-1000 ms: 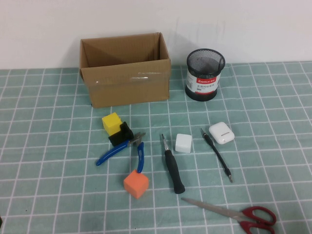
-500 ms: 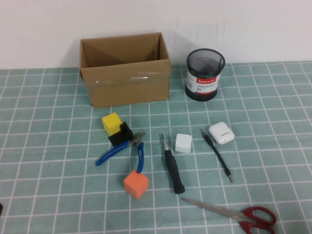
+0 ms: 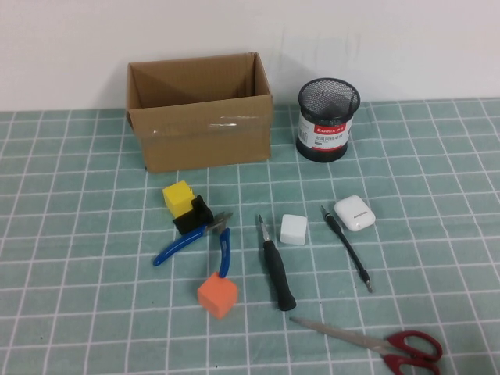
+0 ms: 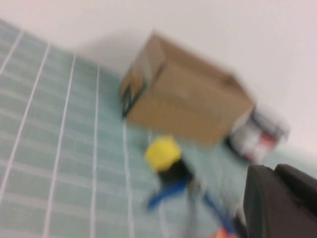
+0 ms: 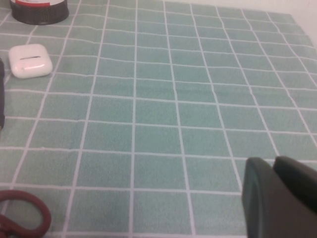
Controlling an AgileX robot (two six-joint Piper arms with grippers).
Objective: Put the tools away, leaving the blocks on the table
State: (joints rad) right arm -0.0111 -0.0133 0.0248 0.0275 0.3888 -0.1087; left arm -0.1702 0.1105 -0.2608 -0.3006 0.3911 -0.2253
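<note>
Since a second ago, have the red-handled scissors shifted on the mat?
No. The scissors lie on the same grid cells, blades pointing toward the screwdriver. Left gripper and right gripper show only in their wrist views.

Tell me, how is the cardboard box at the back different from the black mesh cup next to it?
The cardboard box is brown, rectangular and solid-walled; the mesh cup is black, round and see-through at the top, with a white and red label. The box is wider than the cup. Both stand upright and open-topped at the far side of the table. The left gripper and right gripper show only in their own wrist views, off to the sides.
</note>
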